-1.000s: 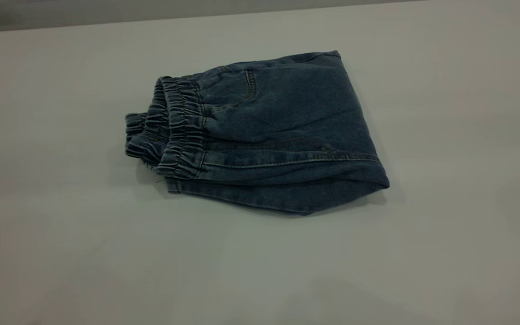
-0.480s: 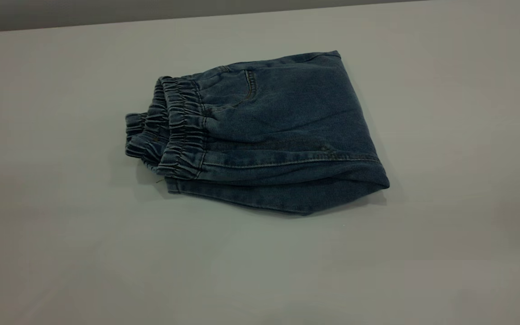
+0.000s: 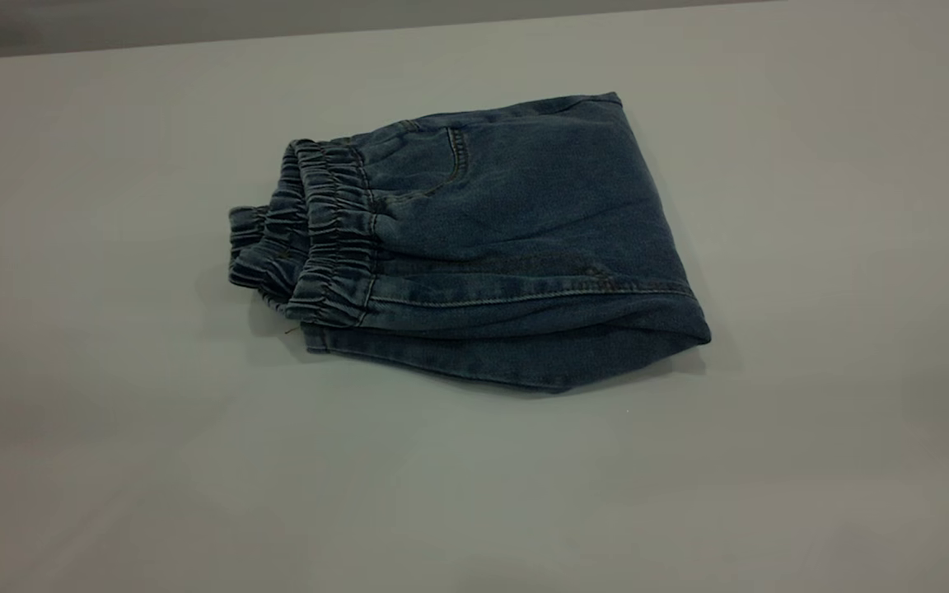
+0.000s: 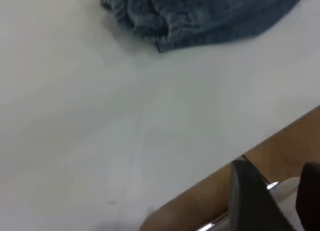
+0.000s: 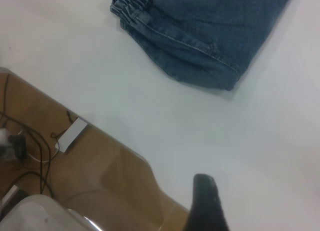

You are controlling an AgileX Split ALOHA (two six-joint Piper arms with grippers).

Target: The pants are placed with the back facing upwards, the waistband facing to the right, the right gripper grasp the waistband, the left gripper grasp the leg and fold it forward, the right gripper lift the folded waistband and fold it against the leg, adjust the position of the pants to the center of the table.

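The pants (image 3: pixel 516 222) lie folded into a compact blue denim bundle on the middle of the table (image 3: pixel 474 494), a pocket seam facing up. The gathered waistband (image 3: pixel 330 239) is at the bundle's left end, bunched in two layers. The leg is partly hidden inside the fold. Neither gripper appears in the exterior view. In the left wrist view my left gripper (image 4: pixel 282 201) hangs open beyond the table's edge, far from the pants (image 4: pixel 210 16). In the right wrist view my right gripper (image 5: pixel 206 206) is over the table's edge, well away from the pants (image 5: pixel 210 36), touching nothing.
A brown wooden floor (image 4: pixel 280 151) shows past the table's edge in both wrist views. Black cables (image 5: pixel 25 141) and a small white box (image 5: pixel 72 133) lie on that floor. Bare tabletop surrounds the pants on every side.
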